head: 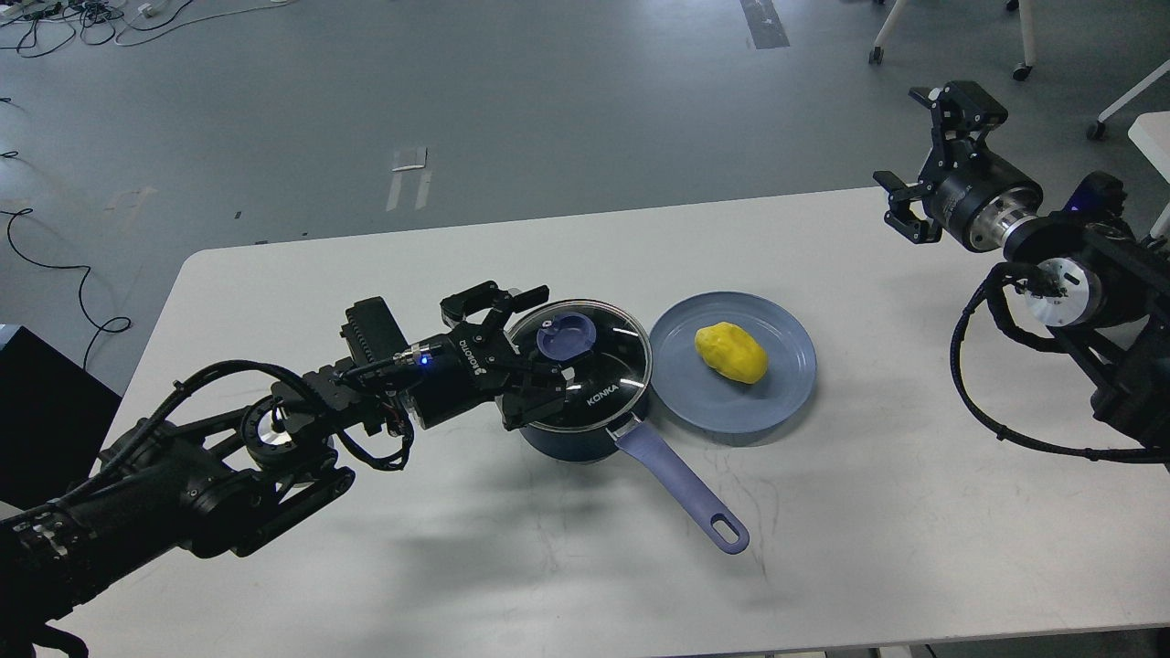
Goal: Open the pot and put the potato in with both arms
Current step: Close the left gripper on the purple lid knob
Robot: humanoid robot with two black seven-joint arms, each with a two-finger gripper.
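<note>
The dark navy pot stands mid-table with its glass KONKA lid on and its lavender handle pointing to the front right. My left gripper is open, low over the lid's left side. Its fingers reach to either side of the blue knob, apart from it. The yellow potato lies on the light-blue plate just right of the pot. My right gripper is open and empty, held high above the table's far right corner.
The white table carries only the pot and plate. Its left and right edges are near my arms. Chair legs and cables lie on the grey floor beyond.
</note>
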